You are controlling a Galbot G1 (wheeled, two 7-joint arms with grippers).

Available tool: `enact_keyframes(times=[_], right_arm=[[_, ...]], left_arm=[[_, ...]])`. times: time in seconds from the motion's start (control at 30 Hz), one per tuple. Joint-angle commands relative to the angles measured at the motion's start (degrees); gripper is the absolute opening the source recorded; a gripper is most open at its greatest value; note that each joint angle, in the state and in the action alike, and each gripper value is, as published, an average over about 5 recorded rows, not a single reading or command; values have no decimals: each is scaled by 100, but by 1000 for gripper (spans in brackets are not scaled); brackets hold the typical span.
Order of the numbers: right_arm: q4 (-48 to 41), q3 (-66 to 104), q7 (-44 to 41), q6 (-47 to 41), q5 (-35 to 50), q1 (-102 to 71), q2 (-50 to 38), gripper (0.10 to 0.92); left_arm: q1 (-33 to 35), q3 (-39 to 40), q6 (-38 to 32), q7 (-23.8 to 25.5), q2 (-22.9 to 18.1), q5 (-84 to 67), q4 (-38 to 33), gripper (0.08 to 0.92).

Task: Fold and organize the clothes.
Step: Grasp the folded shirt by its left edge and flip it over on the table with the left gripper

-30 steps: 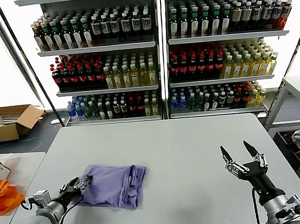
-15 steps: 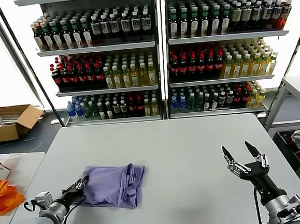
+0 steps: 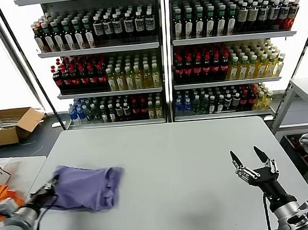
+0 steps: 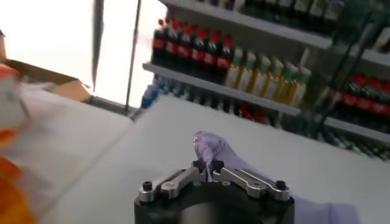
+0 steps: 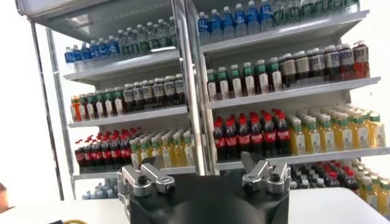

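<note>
A pale grey worktop point(image 3: 189, 160) stands in front of tall shelves point(image 3: 162, 45) stocked with rows of bottled drinks. A lavender-purple T-shirt point(image 3: 87, 187) lies in a loosely folded bundle close to the worktop's left edge, towards the near-left corner. Only its plain side shows.

The left claw point(image 3: 48, 187) sits at the left end of the bundle, just inside the worktop's left edge, closed on a pinch of the shirt. In the left wrist view, the left claw point(image 4: 210, 172) has its fingers drawn together with a peak of purple cloth point(image 4: 210, 149) standing up between them.

The right claw point(image 3: 252, 166) hovers over the near-right part of the worktop, well apart from the shirt, its two fingers spread wide and holding nothing.

The shirt looks light, soft and limp. It would probably sag, stretch and drag along the worktop instead of keeping its shape. A grip on one spot likely lets the layers slide out of line. A better hold would take the edge of the fold where several layers meet, or a hem or shoulder seam, with the second claw taking the opposite end.

Bright orange fabric point(image 3: 0, 199) lies on a separate surface beyond the worktop's left edge.
</note>
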Motion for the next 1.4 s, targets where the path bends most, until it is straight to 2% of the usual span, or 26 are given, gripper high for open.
enact_keyframes(times=[0.03,0.13,0.23,0.37,0.47,0.63,0.73,0.83,0.97,1.13,1.3,1.4], right_arm=[[24,-23,-9,3,26,-11,21,823],[5,-26,-23,50,35,-20,64,823],[-38,-8,-37,126,35,-24,144,823],[-58,41,-54,209,31,-71,233,823],[-50,128,-73,261,28,-129,262,823],[-33,354,-67,267,93,-126,274,823],[9,414,-49,198,106,-116,270,823],[111,394,-41,74,76,-184,243,823],[201,236,32,-180,-102,-259,194,823],[235,-127,183,-577,-363,-243,11,823],[219,-536,514,-1075,-167,-21,-226,823],[134,-921,803,-1423,85,248,-328,823]], left_arm=[[615,-2471,480,-312,700,-1140,-568,107],[728,-2511,600,-525,799,-1277,-948,107],[692,-2125,665,-827,649,-1216,-1518,107],[507,-1009,714,-1371,102,-950,-2304,107],[441,190,713,-1550,-455,-376,-2542,107],[307,2370,712,-2004,-1050,-5,-2131,107],[-102,3435,678,-2426,-1252,-135,-1545,107],[-724,4153,633,-2915,-1445,-605,-1095,107],[-1527,4553,662,-3366,-1633,-1358,-791,107],[-2140,4480,624,-3795,-1740,-1772,-493,107],[-2293,4263,430,-3938,-1650,-2202,-699,114],[-2235,4176,279,-3796,-1586,-2560,-1020,166]])
